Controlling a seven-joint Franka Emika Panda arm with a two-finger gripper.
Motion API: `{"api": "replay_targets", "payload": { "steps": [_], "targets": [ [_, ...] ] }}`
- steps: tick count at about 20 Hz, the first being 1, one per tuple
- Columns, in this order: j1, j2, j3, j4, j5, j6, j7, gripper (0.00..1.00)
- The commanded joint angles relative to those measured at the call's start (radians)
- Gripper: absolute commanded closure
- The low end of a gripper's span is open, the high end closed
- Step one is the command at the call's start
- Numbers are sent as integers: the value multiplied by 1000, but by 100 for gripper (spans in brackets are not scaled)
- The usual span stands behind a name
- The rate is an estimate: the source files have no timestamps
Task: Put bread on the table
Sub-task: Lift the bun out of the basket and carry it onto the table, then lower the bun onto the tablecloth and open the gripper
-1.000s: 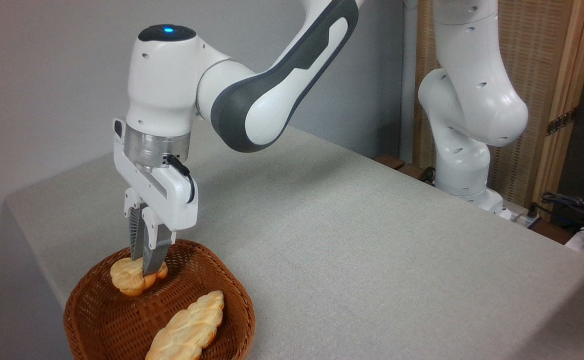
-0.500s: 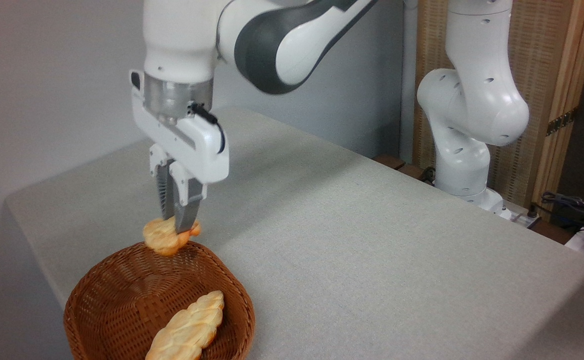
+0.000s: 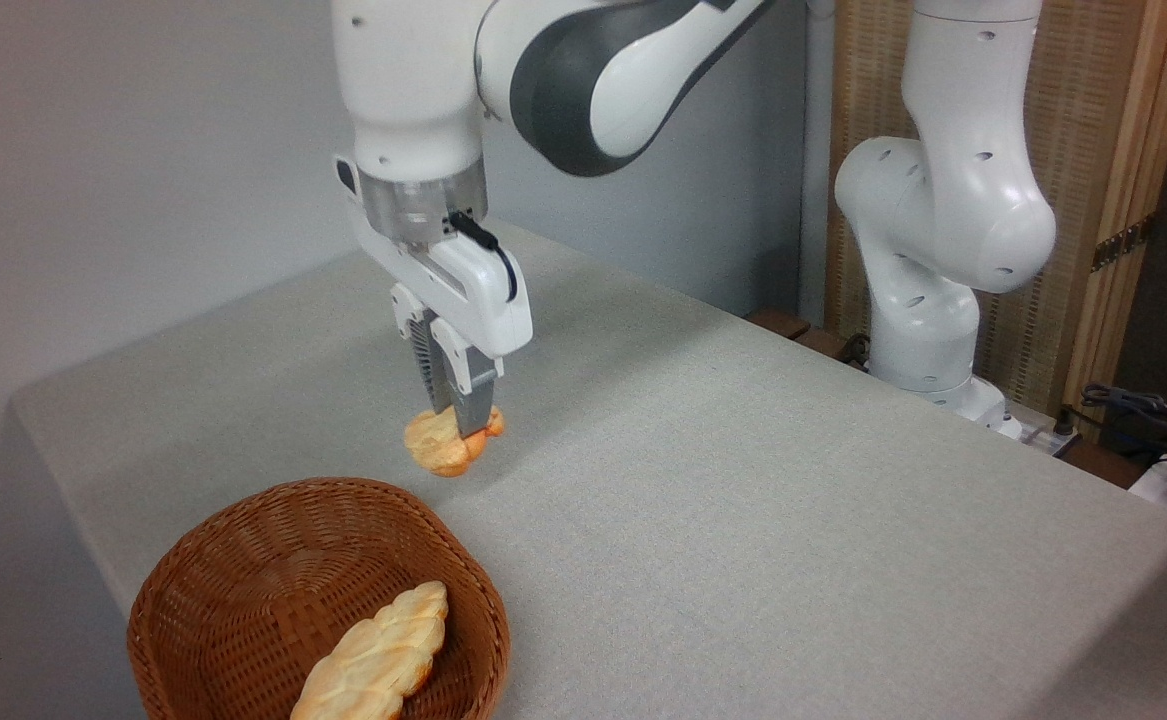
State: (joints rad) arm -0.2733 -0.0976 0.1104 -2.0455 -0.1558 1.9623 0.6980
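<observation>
The gripper (image 3: 455, 425) points straight down, and its two fingers (image 3: 474, 405) are closed on the bread (image 3: 448, 447). The bread is a small, round, pale golden bun with browner edges. The fingers clamp it near its upper side, so most of the bun hangs below the fingertips.

All positions below are given relative to the wicker basket (image 3: 243, 560).

- Bread: held beyond the far rim of the basket and to its right, outside the basket outline. It is in front of the grey cloth of the table (image 3: 743, 480). A faint shadow lies on the cloth close under it. The bun hangs clear above the cloth.
- Gripper: directly above the bread, higher than the basket rim and to the right of the basket centre.
- Braided loaf (image 3: 375, 655): lies inside the basket, in its near right part, with its long axis running diagonally. Its lower end is cut off by the picture edge.
- Table: carries the basket at its near left corner. The cloth extends from the basket to the far side and to the right.
- Arm base (image 3: 928, 360): stands well to the right of the basket, at the far edge of the table.
</observation>
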Motion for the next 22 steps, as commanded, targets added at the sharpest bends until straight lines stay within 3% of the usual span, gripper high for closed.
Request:
{"api": "replay_targets", "payload": {
  "steps": [1,2,3,12,18,22],
  "targets": [
    [-20,22,6,-22,5,7,5,33],
    [-20,28,6,-22,5,6,-3,8],
    [-20,30,6,-19,5,7,-23,0],
    [-20,30,6,-4,13,6,-29,0],
    [-6,19,26,109,15,-11,-32,0],
    [-7,19,66,160,133,-51,-34,0]
  ]
}}
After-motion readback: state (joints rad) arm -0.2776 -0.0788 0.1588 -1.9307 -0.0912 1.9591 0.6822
